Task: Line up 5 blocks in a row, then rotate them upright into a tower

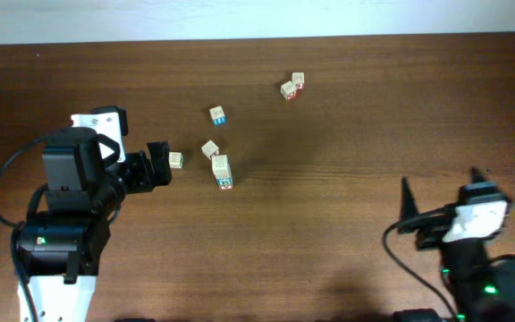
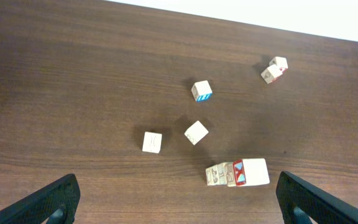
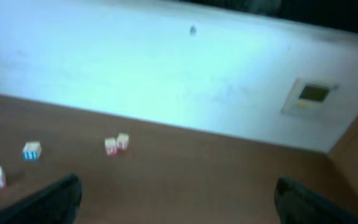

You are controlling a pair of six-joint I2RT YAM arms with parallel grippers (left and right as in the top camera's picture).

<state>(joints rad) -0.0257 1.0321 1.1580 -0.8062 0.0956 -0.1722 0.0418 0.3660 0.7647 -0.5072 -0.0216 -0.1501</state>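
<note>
On table (image 1: 329,224) | blocks (image 2: 196,132) scattered | print too small to read

Soft focus in the right wrist view leaves lettering on the blocks (image 3: 32,150) unreadable; the fingers (image 3: 48,200) run off the bottom edge.

— What lies on the brown wooden table (image 1: 356,188)?
— Only small pale blocks. A touching pair (image 1: 288,89) at the far side, a blue-striped block (image 1: 217,115), a plain block (image 1: 209,149), a second plain block (image 1: 175,160) near it, and a short row (image 1: 223,170) just beside.
</note>
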